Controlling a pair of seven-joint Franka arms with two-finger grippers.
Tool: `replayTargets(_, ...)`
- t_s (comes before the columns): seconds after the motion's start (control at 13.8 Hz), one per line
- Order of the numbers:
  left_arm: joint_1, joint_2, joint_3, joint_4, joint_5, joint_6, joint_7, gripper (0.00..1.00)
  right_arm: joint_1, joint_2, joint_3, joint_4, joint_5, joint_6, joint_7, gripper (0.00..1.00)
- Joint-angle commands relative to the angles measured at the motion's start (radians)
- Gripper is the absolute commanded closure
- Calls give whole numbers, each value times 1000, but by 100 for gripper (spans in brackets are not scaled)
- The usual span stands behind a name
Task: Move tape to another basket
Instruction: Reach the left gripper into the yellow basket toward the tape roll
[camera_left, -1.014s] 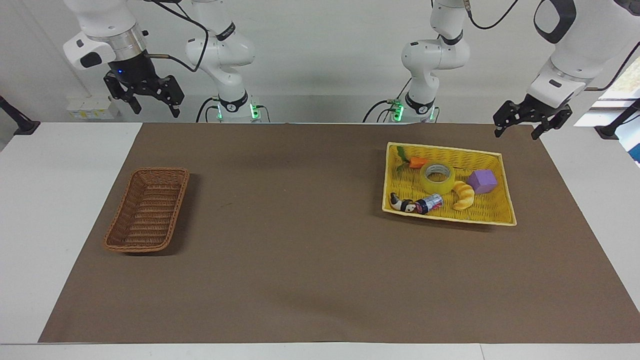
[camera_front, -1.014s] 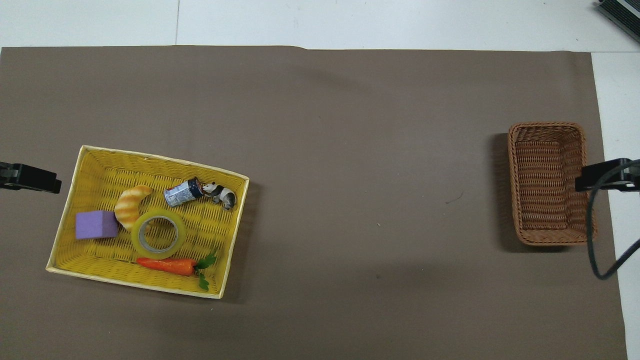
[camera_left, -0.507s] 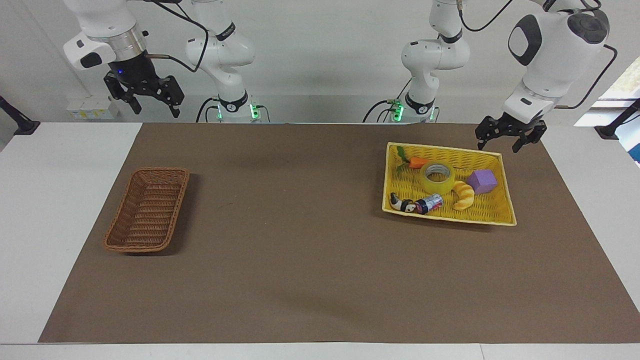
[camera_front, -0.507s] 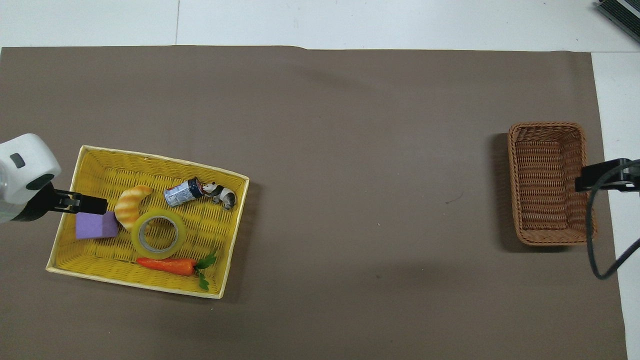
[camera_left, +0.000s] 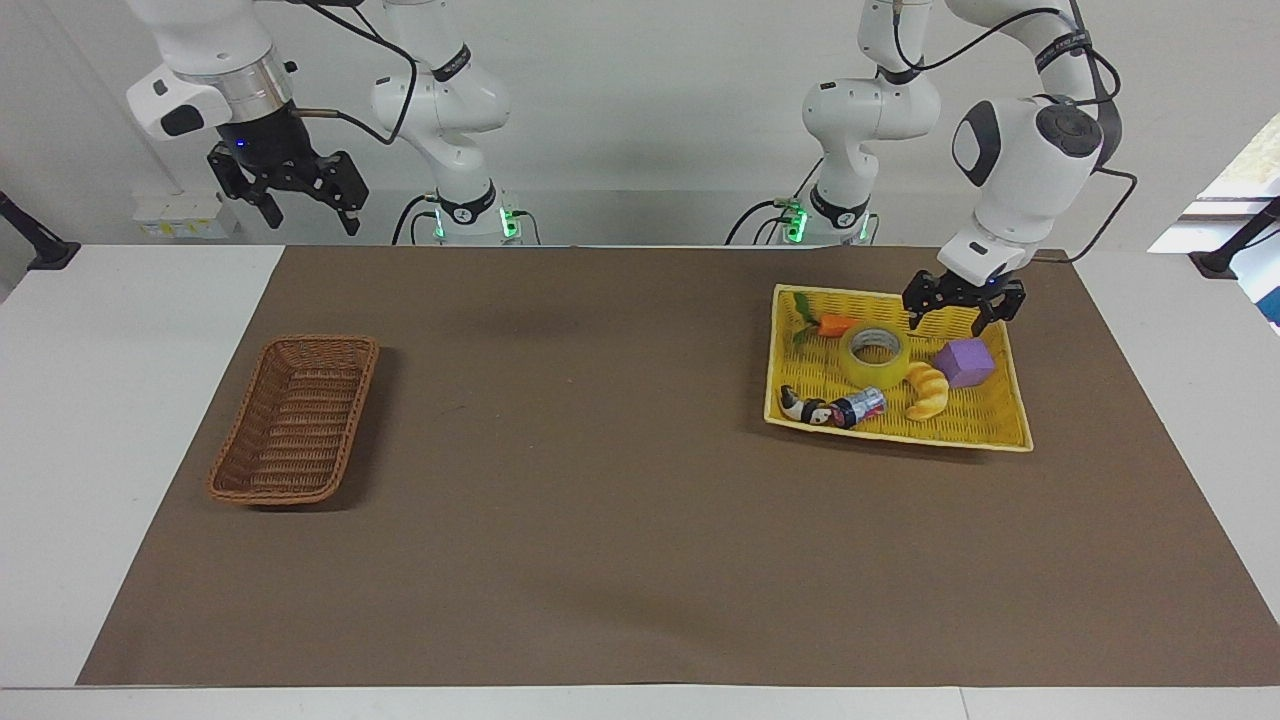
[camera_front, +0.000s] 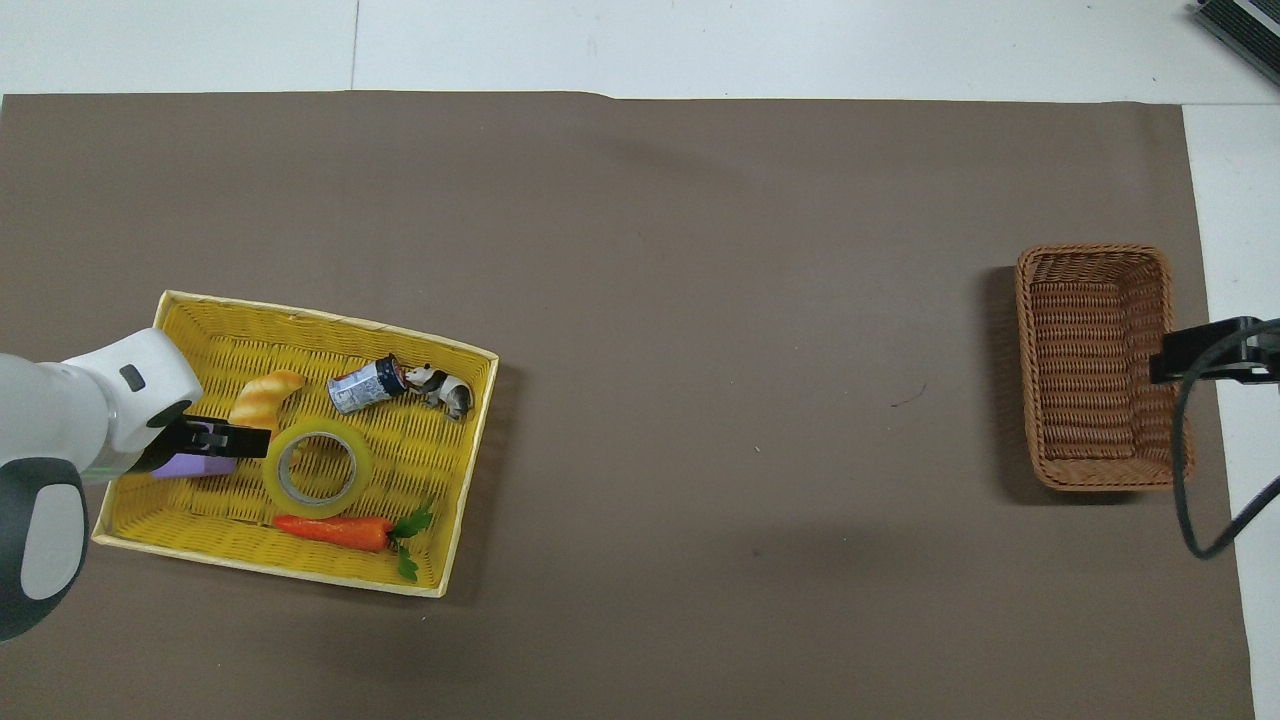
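The tape (camera_left: 874, 376) (camera_front: 366, 470), a yellow translucent ring, lies flat in the yellow woven tray (camera_left: 990, 425) (camera_front: 200, 520) at the left arm's end of the table. My left gripper (camera_left: 962, 320) (camera_front: 240, 438) hangs open just over the tray's robot-side part, beside the tape and above the purple cube (camera_left: 965, 362); it holds nothing. The brown wicker basket (camera_left: 295, 418) (camera_front: 1095, 360) stands empty at the right arm's end. My right gripper (camera_left: 300, 205) (camera_front: 1200, 355) waits open, raised near its base, over the basket's edge in the overhead view.
Sharing the tray with the tape are a carrot toy (camera_left: 832, 324) (camera_front: 330, 530), a croissant toy (camera_left: 928, 390) (camera_front: 262, 398), a small can (camera_left: 860, 406) (camera_front: 365, 386) and a black-and-white figure (camera_left: 803, 408). A brown mat covers the table between tray and basket.
My left arm has swung in from the table's end and come down over the tray, ending beside the tape. The right arm and all objects have stayed put.
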Motion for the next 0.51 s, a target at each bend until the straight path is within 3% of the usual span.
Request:
replayTargets(0.0, -16, -47, 13, -68, 5, 57, -10, 0, -5, -26, 0, -28, 6, 3, -20, 0)
replayTargets(0.43, -38, -30, 13, -236, 6, 267, -37, 0, -5, -30, 1, -34, 6, 3, -20, 0)
